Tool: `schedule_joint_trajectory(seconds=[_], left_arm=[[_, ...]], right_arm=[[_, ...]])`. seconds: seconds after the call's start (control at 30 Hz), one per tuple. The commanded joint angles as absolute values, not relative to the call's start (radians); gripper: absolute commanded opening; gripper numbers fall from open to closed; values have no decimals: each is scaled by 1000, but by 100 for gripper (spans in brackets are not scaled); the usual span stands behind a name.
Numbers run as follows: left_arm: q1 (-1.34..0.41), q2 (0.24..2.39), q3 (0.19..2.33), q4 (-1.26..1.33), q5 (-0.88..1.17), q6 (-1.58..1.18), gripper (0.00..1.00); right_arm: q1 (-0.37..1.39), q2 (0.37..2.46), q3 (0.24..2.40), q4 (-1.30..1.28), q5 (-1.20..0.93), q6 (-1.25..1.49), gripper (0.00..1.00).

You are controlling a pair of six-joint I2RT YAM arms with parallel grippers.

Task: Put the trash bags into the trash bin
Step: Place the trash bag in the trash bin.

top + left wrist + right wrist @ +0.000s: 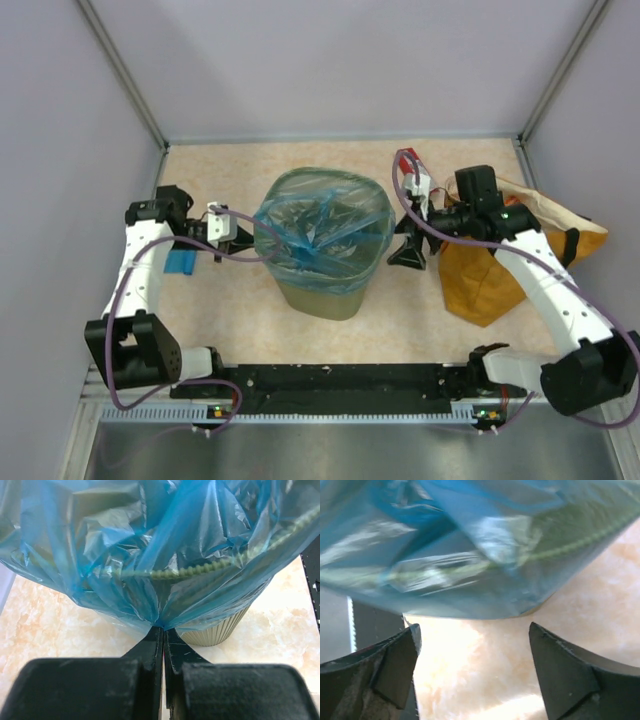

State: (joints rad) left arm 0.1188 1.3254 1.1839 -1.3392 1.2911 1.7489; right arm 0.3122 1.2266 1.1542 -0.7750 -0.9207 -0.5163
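One blue trash bag (322, 215) is stretched over the rim of the green trash bin (318, 295), centre frame on the bench (250, 330). My left pincer (162, 630) is clamped on a gathered fold of film at the bin's left side. My right pincer (472, 645) has its jaws wide apart just right of the bin; the film fills the top of its view, ungripped.

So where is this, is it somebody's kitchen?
Probably a robot test booth, not a kitchen. Plain walls box in one table, two robot arms are bolted at its near edge, and a trash bin with a blue trash bag draped over its rim stands in the middle.
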Motion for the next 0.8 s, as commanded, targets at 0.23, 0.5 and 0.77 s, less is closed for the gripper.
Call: schedule_joint_trajectory(seconds=[0.23,0.5,0.77], left_arm=[[120,1281,1265,-1505,1321,1704,0],[118,1285,1295,-1506,1330,1678,0],[115,1275,1290,-1494,1322,1667,0]], right_arm=[[350,1147,1249,-687,-913,-566,99],[393,1186,1243,-603,-957,-543,85],[396,1192,1207,-568,-989,-486,0]])
